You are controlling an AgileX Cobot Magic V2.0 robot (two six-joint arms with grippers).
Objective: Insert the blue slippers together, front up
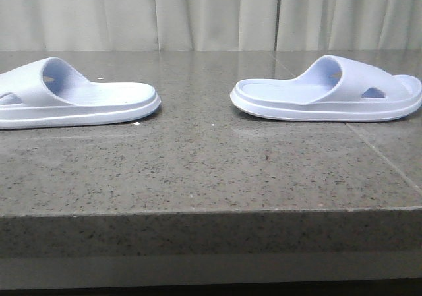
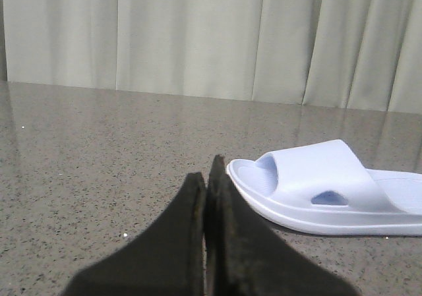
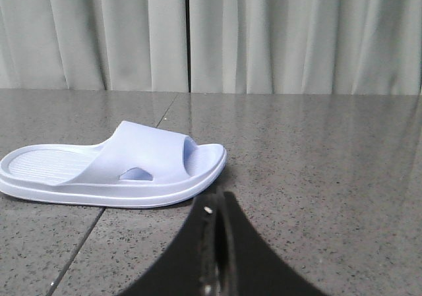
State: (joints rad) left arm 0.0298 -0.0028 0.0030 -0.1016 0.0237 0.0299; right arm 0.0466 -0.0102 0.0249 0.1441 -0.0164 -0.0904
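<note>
Two pale lavender-blue slippers lie flat, soles down, on the grey speckled table. The left slipper (image 1: 72, 97) sits at the left edge of the front view, partly cut off, heel end toward the middle. The right slipper (image 1: 330, 91) lies at the right, heel end toward the middle. The left slipper also shows in the left wrist view (image 2: 330, 187), just beyond the left gripper (image 2: 207, 174), which is shut and empty. The right slipper shows in the right wrist view (image 3: 119, 171), just beyond the right gripper (image 3: 217, 204), also shut and empty. Neither gripper appears in the front view.
The stone table (image 1: 211, 171) has a thick front edge (image 1: 211, 233) and a seam line (image 1: 382, 157) at the right. A pale pleated curtain (image 1: 211, 12) hangs behind the table.
</note>
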